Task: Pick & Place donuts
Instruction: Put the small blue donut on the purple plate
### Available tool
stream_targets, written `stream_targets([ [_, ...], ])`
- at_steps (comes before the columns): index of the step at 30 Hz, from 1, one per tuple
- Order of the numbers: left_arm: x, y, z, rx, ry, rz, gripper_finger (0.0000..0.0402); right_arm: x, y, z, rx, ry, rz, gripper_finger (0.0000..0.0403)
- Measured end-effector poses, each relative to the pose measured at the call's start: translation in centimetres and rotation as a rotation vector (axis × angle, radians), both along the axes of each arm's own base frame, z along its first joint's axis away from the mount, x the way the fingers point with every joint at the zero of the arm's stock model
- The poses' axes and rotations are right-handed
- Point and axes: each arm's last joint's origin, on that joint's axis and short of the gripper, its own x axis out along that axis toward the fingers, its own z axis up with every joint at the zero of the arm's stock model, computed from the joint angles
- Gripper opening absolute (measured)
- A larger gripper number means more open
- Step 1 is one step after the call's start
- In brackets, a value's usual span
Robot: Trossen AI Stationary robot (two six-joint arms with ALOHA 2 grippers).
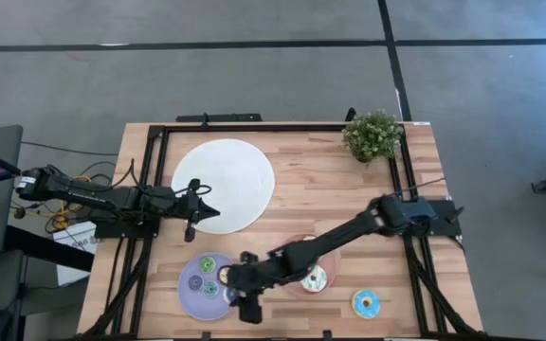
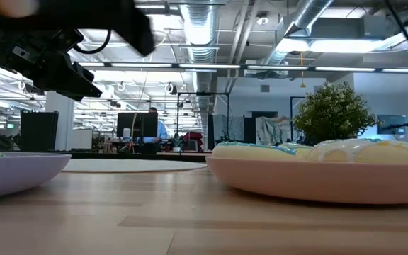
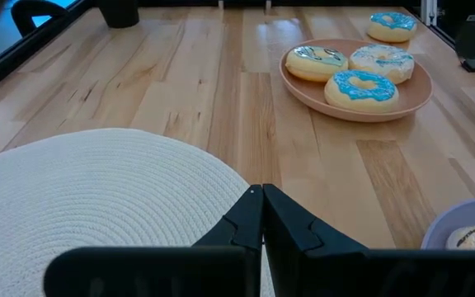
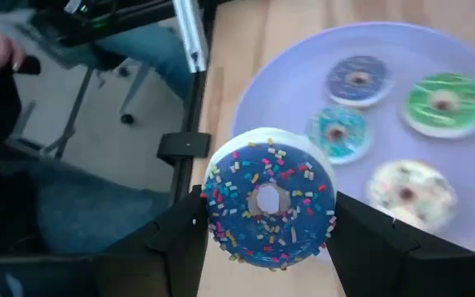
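I have the right end effector clamped on a dark blue sprinkled donut, held between its two fingers above the near right edge of the lilac plate, at the bench's near side. The left end effector is fully closed on nothing and waits over the near edge of the large white disc, farther back on the left.

My worry is the grip: the fingers pinch the ring across its sides, and the icing looks sprinkled and hard, so I judge it could twist or slip out if I swing quickly. Released from here, it may land on the plate's rim and roll onto the wood, or drop onto the teal donut just left of it.

The lilac plate is flat, matte and shallow-lipped, carrying a purple donut, a green one and a cream one, all small rings with glossy icing. The pink plate to the right holds three larger rings iced blue and white. One more blue ring lies on bare wood at the near right. The disc looks woven, with fine concentric ribs. The bench is pale planked wood.
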Motion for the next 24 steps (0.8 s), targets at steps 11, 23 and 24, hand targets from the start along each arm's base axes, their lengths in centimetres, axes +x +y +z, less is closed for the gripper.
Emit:
stream_targets([
  [11,0.0,0.0,0.0,0.0,-0.001,-0.001,0.0,4.2,-0.9,-6.1,0.016,0.135,0.068,0.0211],
  [23,0.0,0.0,0.0,0.0,0.0,0.0,0.0,4.5,-1.3,-6.9,0.043,0.15,0.076,0.0211],
  [24,0.0,0.0,0.0,0.0,-0.001,-0.001,0.0,4.6,-1.4,-6.9,0.043,0.149,0.074,0.0211],
])
